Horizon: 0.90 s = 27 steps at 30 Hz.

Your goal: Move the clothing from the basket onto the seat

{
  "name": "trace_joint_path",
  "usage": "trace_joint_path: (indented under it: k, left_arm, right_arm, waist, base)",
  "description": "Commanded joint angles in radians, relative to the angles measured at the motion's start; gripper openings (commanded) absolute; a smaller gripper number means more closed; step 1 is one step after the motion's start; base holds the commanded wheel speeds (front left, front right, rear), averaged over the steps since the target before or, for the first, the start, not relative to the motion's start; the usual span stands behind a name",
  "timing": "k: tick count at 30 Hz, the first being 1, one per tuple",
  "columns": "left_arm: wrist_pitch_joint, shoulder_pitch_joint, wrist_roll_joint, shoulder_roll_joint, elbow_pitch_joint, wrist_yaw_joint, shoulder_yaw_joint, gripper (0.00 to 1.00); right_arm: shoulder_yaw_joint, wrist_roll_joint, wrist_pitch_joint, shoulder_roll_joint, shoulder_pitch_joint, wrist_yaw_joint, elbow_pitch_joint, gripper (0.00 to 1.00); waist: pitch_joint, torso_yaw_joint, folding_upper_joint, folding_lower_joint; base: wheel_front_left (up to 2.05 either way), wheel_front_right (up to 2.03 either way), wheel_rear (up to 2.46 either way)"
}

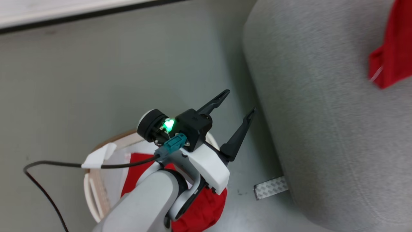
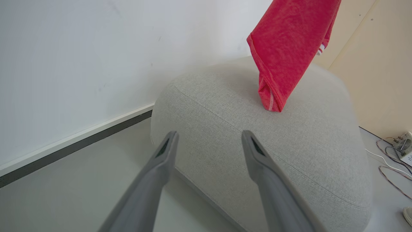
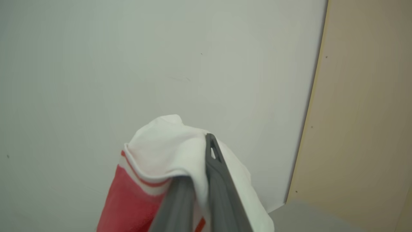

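Observation:
A red garment (image 2: 286, 48) hangs over the light grey seat (image 2: 257, 145), its lower corner touching the seat top; in the head view it shows at the upper right (image 1: 391, 48) above the seat (image 1: 322, 112). My right gripper (image 3: 201, 158) is shut on this garment's white panel with red stripes (image 3: 161, 151). More red clothing (image 1: 206, 206) lies in the cream basket (image 1: 93, 199) at the lower left, partly hidden by my left arm. My left gripper (image 1: 240, 101) hovers open and empty between basket and seat, its fingers (image 2: 164, 151) pointing at the seat's near corner.
A silver tape strip (image 1: 270, 187) lies on the grey floor beside the seat's base. A black cable (image 1: 48, 180) loops left of the basket. A white wall with dark skirting (image 2: 80, 145) runs behind. Small electronics and wires (image 2: 402, 148) lie on the floor past the seat.

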Motion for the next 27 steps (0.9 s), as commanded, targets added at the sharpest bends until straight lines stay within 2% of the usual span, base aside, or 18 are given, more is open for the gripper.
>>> trace_joint_path:
  k: [1,5,13,14,15,16,17,18,23,27]
  left_arm:
    - [-0.002,-0.012,0.014,0.009,-0.007,-0.003,0.002,1.0]
    - [-0.013,0.0,0.004,0.009,-0.004,0.005,0.004,1.0]
    - [-0.022,0.055,-0.013,0.017,0.01,0.02,-0.006,1.0]
    - [-0.02,0.062,-0.016,0.018,0.009,0.022,-0.007,1.0]
    - [-0.021,0.066,-0.019,0.019,0.01,0.023,-0.008,1.0]
    - [-0.022,0.069,-0.021,0.02,0.011,0.026,-0.007,1.0]
    - [-0.024,0.07,-0.019,0.022,0.013,0.027,-0.005,1.0]
    - [-0.027,0.071,-0.018,0.024,0.014,0.03,-0.003,1.0]
    - [-0.046,0.084,-0.034,0.029,0.029,0.039,0.013,1.0]
    - [-0.069,0.096,-0.049,0.03,0.042,0.05,0.029,1.0]
  right_arm:
    - [-0.029,-0.032,0.009,-0.019,-0.025,-0.002,0.033,0.0]
    - [-0.097,-0.098,-0.007,-0.018,-0.024,-0.002,0.144,0.0]
    - [-0.148,-0.174,-0.133,0.128,0.13,-0.002,0.381,0.0]
    - [-0.149,-0.179,-0.143,0.146,0.148,-0.002,0.404,0.05]
    - [-0.15,-0.184,-0.152,0.159,0.164,-0.002,0.425,0.2]
    - [-0.155,-0.183,-0.16,0.169,0.176,-0.002,0.444,0.43]
    - [-0.159,-0.183,-0.167,0.174,0.186,-0.002,0.457,0.87]
    - [-0.16,-0.189,-0.172,0.176,0.197,-0.002,0.47,1.0]
    - [-0.14,-0.191,-0.185,0.216,0.24,-0.002,0.497,1.0]
    - [-0.097,-0.168,-0.192,0.245,0.294,-0.002,0.451,1.0]
  waist:
    - [0.073,0.068,0.0,-0.0002]
    - [0.088,0.082,0.0,-0.0002]
    - [0.068,0.083,0.0,-0.0002]
    - [0.064,0.084,0.0,-0.0002]
    - [0.059,0.085,0.0,-0.0002]
    - [0.054,0.086,0.0,-0.0002]
    - [0.049,0.086,0.0,-0.0002]
    - [0.045,0.085,0.0,-0.0002]
    - [0.004,0.076,0.0,-0.0002]
    - [-0.039,0.073,0.0,-0.0002]
  base:
    - [0.0,0.0,0.0]
    - [0.0,0.0,0.0]
    - [0.0,0.0,0.0]
    - [0.0,0.0,0.0]
    - [0.0,0.0,0.0]
    - [0.0,0.0,0.0]
    - [0.0,0.0,0.0]
    - [0.0,0.0,0.0]
    - [0.0,0.0,0.0]
    - [0.0,0.0,0.0]
